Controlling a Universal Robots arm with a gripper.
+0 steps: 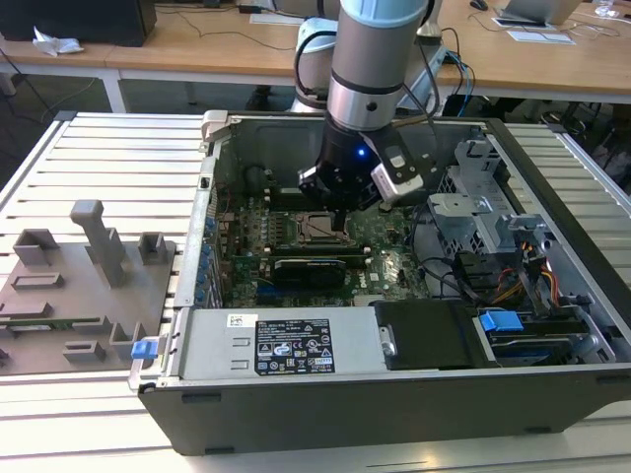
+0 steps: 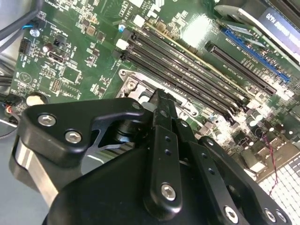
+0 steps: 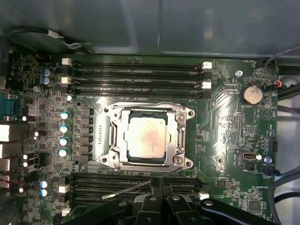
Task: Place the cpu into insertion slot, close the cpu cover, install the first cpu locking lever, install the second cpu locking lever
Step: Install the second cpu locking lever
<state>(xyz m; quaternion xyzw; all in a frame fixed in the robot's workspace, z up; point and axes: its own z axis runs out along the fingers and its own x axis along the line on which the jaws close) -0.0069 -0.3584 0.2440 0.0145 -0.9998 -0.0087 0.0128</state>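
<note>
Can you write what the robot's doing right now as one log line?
cpu cover: down | cpu: seated, showing through its window | wire lever: angled out, unlatched | gripper: beside lever

The arm (image 1: pixel 370 59) is a thick tube, pale blue at the joint cap, then brushed silver, ending in a black wrist block where a small blue light glows; a white-and-black box (image 1: pixel 397 172) is clamped to its side and dark cables trail off behind. Up close in the second wrist view, the hand (image 2: pixel 161 101) is matte black, built of rounded plates and slim linked bars studded with silver screw heads, with a silver band at its base.
</note>
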